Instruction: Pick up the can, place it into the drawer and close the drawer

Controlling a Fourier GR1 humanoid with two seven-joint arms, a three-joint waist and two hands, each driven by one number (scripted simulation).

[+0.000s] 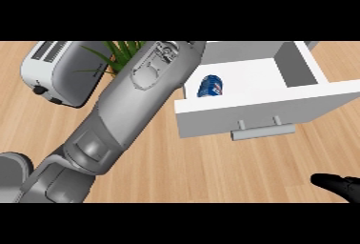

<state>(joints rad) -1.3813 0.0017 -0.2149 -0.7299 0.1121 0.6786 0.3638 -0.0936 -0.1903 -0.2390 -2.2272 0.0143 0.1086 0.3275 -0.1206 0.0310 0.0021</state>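
The left forearm (119, 114) runs from the lower left corner to the top edge, where its hand is out of sight. The right hand (340, 186) shows only partly at the lower right over the wooden worktop (211, 167); whether it is released or clenched cannot be told. Well ahead of it and to its left, the blue can (209, 86) lies inside the open white drawer (295, 102), beside the left wrist, with a toaster (56, 71) farther left

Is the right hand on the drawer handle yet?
Apart. Head view: the right hand sits at the lower right, bare counter between it and the drawer handle.
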